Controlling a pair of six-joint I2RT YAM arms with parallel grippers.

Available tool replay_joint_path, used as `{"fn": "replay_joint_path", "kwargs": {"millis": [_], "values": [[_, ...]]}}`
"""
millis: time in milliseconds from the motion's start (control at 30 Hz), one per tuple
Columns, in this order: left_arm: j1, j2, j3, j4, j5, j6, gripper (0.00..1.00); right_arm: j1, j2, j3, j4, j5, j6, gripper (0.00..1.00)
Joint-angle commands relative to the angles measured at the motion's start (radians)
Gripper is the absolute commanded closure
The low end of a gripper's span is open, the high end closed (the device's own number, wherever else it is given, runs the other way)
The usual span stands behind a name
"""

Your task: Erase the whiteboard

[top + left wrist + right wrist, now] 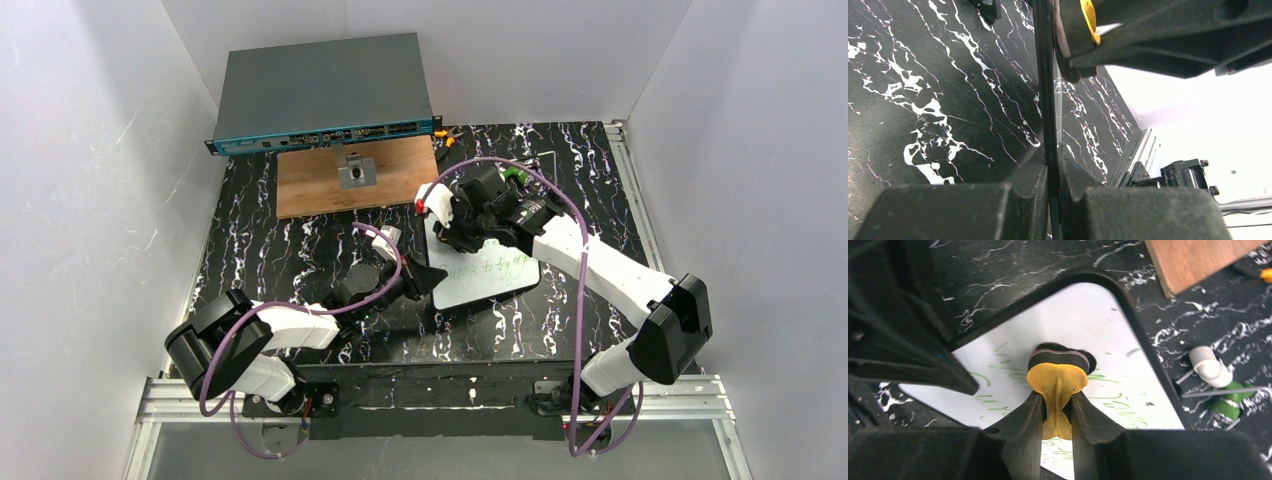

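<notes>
Whiteboard (pixel 1088 315) writing shows from right wrist; left apparently sees edge.

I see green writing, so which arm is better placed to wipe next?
Right: the right pincer holds the yellow felt-bottomed eraser on the glossy white rectangular whiteboard; the left pincer only clamps that board's dark rim.

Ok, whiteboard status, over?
Left claw clamps glossy white rectangular whiteboard by its rim. Right claw presses yellow felt-padded eraser on it. Green writing remains. Nothing blocking.
</notes>
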Motion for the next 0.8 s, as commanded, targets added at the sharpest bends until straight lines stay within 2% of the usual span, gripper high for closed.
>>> {"fn": "replay_joint_path", "kwargs": {"millis": [0,100,167,333,467,533,667,767], "values": [[-0.019,-0.019,0.003,-0.018,0.079,0.09,1.0,-0.026,0.025,0.033,0.139,0.194,0.094,0.99],[-0.019,-0.018,0.004,-0.016,0.081,0.09,1.0,-0.034,0.025,0.007,0.152,0.212,0.091,0.99],[-0.019,-0.016,0.004,-0.015,0.084,0.09,1.0,-0.038,0.022,0.002,0.111,0.165,0.046,0.99],[-0.021,-0.013,0.005,-0.008,0.088,0.091,1.0,-0.036,0.016,0.016,-0.075,-0.144,-0.087,0.99],[-0.019,-0.012,0.005,-0.01,0.09,0.092,1.0,-0.035,0.022,0.048,-0.123,-0.272,-0.101,0.99],[-0.02,-0.012,0.006,-0.01,0.092,0.091,1.0,-0.035,0.027,0.072,-0.115,-0.258,-0.07,0.99],[-0.021,-0.012,0.007,-0.011,0.096,0.091,1.0,-0.046,0.044,0.092,0.032,0.01,0.076,0.99],[-0.02,-0.013,0.007,-0.013,0.098,0.092,1.0,-0.068,0.053,0.094,0.096,0.118,0.131,0.99]]}}
